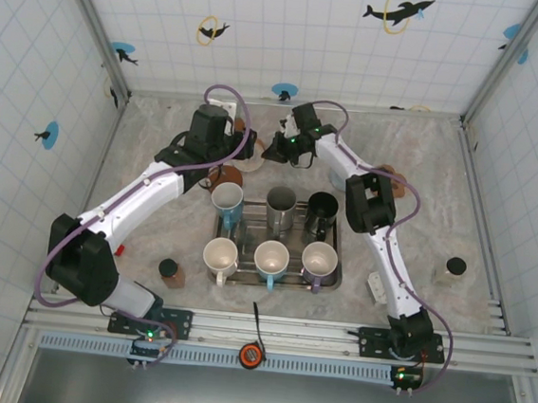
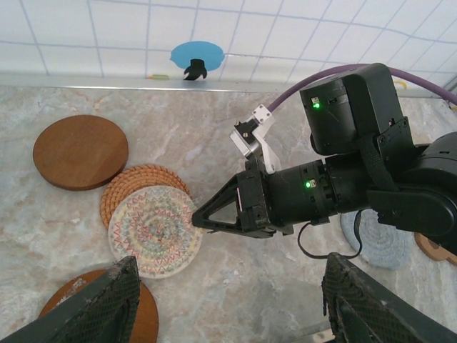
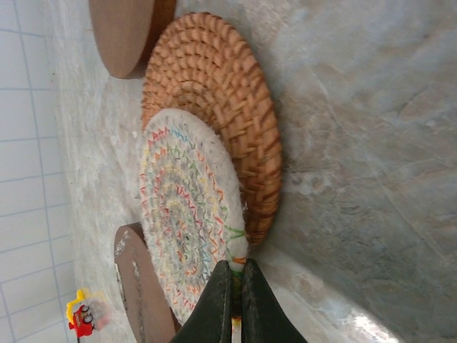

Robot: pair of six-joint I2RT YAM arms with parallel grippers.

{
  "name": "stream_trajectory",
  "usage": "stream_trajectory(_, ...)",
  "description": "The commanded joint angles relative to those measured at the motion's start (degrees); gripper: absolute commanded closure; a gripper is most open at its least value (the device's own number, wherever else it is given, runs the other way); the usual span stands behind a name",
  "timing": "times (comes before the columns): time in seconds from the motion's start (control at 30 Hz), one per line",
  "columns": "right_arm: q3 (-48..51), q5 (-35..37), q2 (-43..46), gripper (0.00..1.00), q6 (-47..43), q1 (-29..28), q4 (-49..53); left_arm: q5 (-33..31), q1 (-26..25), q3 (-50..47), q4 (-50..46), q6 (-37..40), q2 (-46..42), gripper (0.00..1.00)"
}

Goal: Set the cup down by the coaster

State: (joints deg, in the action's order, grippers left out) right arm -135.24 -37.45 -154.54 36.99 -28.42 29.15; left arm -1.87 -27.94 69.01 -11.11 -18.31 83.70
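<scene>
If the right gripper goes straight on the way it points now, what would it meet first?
The multicoloured coaster: the right gripper looks shut on its rim, so it would probably just push that coaster along.

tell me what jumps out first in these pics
The right gripper stands out first, pinched shut on the rim of a multicoloured woven coaster that overlaps a wicker coaster near the table's far edge. Next comes the metal tray mid-table, holding six cups in two rows. The left gripper hangs open above the coasters.
</scene>
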Motion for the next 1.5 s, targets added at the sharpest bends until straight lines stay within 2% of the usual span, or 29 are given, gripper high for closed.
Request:
stream_trajectory(0.0, 1.5, -1.9, 7.0, 1.0, -1.0, 0.3, -1.9, 1.5, 0.6, 0.0, 0.7, -0.9, -1.8, 0.33)
stream_trajectory(0.27, 5.5, -2.0, 11.2, 1.0, -1.6, 1.7, -2.5, 1.9, 0.6, -0.1, 0.7, -1.1, -2.6, 0.33)
stream_trajectory(0.87, 34.3, 2.7, 30.9, 1.0, -11.5, 11.6, 0.0, 7.4, 0.5, 2.9, 2.5, -2.9, 2.0, 0.36)
stream_trajectory(1.2, 40.5, 8.7, 32.0, 1.0, -17.0, 14.7, 3.1, 7.8, -0.5, 5.4, 1.0, -3.5, 5.3, 0.37)
stream_trajectory(1.47, 40.8, 14.4, 31.5, 1.0, -19.2, 14.9, 4.6, 8.1, -2.7, 8.9, 0.2, -4.3, 9.1, 0.38)
